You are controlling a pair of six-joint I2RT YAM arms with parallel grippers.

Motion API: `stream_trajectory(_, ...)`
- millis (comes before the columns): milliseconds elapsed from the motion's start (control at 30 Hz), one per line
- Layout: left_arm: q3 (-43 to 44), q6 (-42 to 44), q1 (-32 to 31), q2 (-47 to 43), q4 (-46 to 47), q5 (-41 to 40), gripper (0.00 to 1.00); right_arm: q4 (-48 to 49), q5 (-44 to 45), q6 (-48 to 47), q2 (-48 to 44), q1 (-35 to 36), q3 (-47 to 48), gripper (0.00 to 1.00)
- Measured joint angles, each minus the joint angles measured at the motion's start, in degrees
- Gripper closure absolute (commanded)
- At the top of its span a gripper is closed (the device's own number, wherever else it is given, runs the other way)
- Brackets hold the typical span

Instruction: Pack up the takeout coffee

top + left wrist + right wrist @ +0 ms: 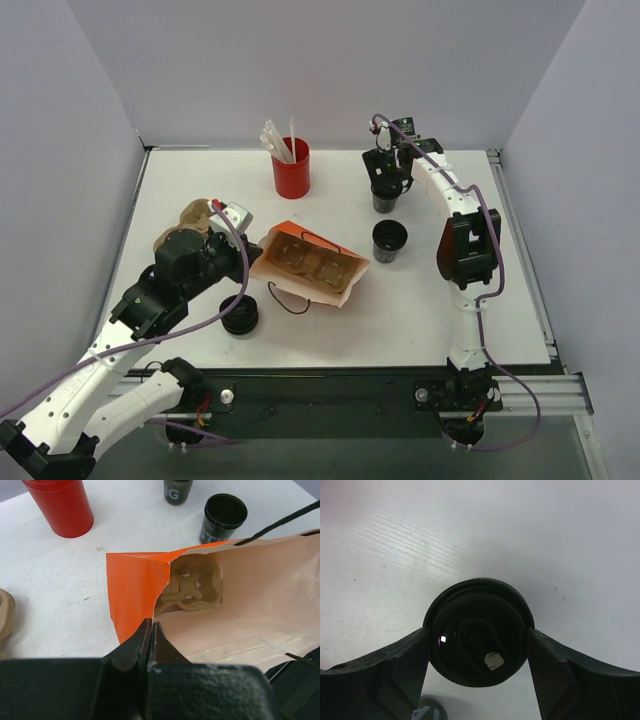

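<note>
Two small black cups upright, near each other: far cup (479, 630) lidded, near cup (390, 240) beside orange bag (310, 262)

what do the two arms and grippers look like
The left arm and right arm are white tubular links with black joint housings, a purple cable looping along each. The left gripper and right gripper have matte black fingers.

The paper bag (308, 263) is orange outside and pale peach inside; its pulp carrier (192, 585) is tan. At the bag's twelve o'clock, a red cup (291, 168) holds white straws (272, 135). The lidded coffee cup (479, 630), open cup (389, 241) and lid stack (240, 315) are black; the table (400, 320) is white.
</note>
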Motion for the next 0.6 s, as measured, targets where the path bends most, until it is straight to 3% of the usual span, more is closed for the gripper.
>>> stream_trajectory(467,2.1,-1.4,0.0,1.6,-1.1,-1.0,1.00,0.1,0.0,-0.2,-0.3,-0.4,0.0,0.44)
stream_trajectory(600,2.1,-3.4,0.0,2.3,-1.1,-1.6,1.00,-0.5,-0.5,-0.1,-4.2,-0.4,-1.1,0.48)
